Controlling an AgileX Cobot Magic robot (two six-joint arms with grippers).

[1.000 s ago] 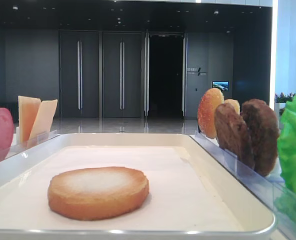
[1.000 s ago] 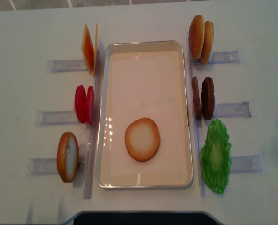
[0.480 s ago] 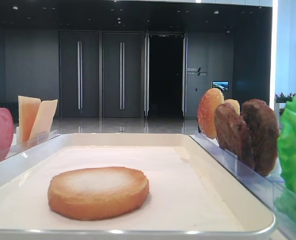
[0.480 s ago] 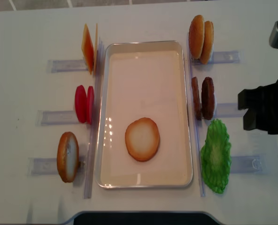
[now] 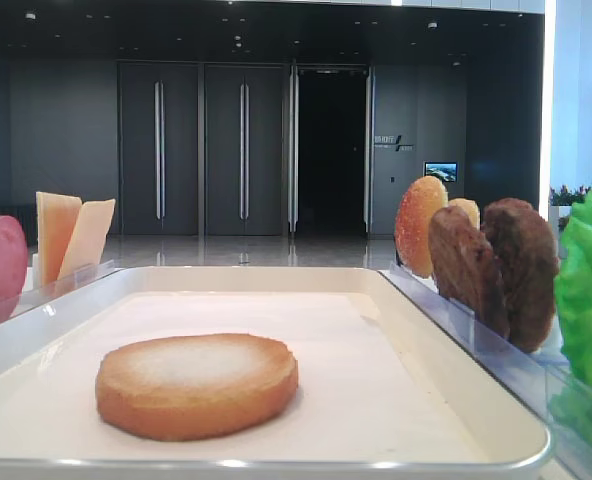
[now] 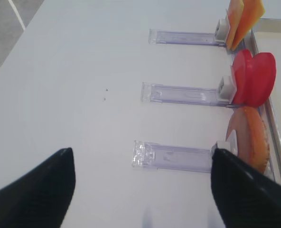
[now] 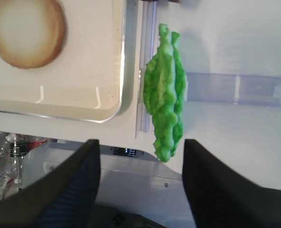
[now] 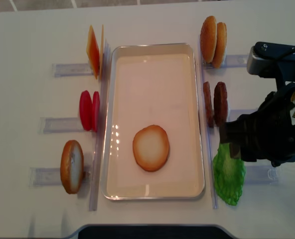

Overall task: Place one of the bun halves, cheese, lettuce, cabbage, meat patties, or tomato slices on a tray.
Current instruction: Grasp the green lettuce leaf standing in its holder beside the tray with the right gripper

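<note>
Right wrist: lettuce (image 7: pixel 166 92) between tool (image 7: pixel 140 185) fingers

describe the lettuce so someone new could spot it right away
Find the big white tray mid-table, then look just outside its long right edge. Of three stacks there, the lettuce stands nearest the front: the only bright green, ruffled piece, beside the brown patties.

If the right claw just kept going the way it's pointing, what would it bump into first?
Most likely the lettuce: in the wrist view the open right claw has the leaf standing on edge between its two fingers, just beside the tray. How far off it is, I can't tell.
</note>
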